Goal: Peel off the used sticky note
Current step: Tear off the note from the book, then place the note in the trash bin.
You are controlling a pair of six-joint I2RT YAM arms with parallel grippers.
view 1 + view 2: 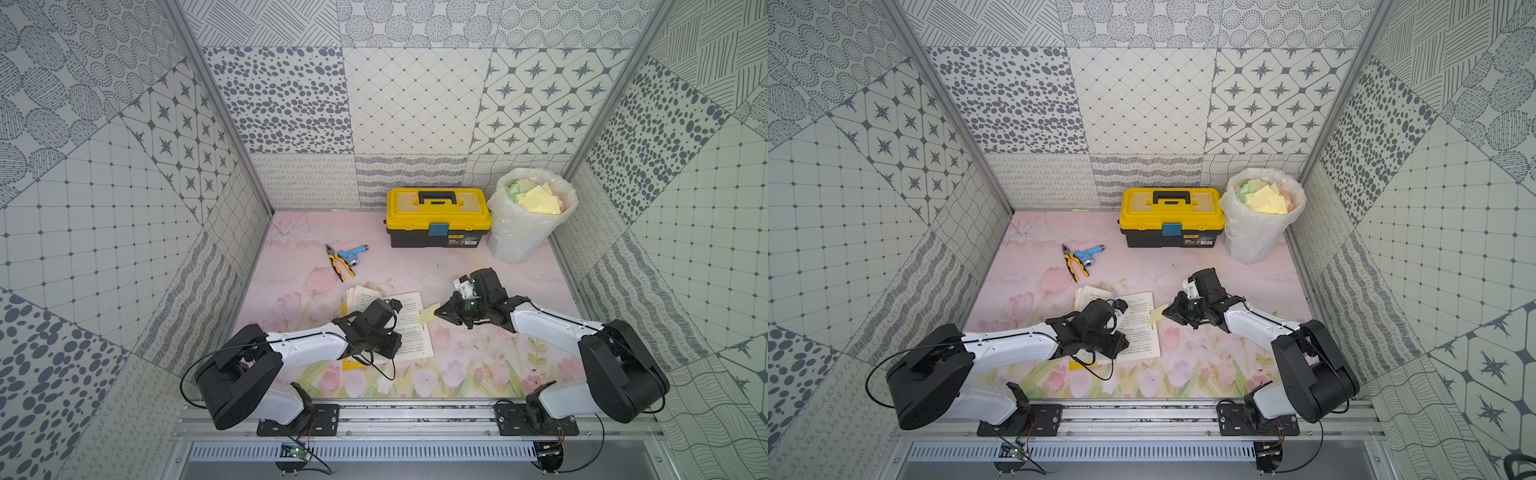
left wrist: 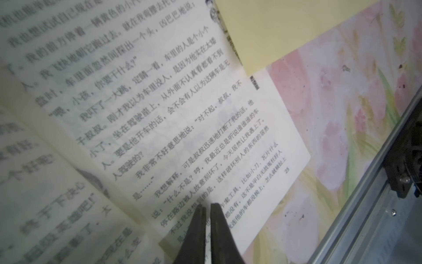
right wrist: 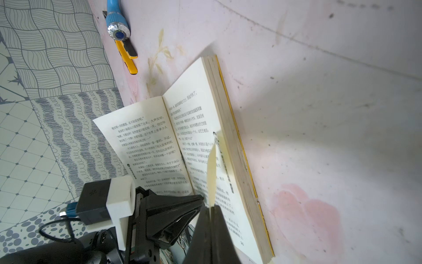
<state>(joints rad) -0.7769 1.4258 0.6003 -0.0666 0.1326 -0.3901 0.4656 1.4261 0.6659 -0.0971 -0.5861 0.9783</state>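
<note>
Book (image 1: 409, 328): your left arm (image 1: 307, 345) hides much of its left page.
Sticky note (image 2: 285, 29): cut off by the left wrist view's edge.
Print (image 2: 34, 160): blurred near the book's spine — unreadable.

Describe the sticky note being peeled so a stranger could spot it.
Find the open book on the pink floral table. At the right page's outer edge, the right tool pinches a pale yellow sticky note. It's the only note outside the white bin.
</note>
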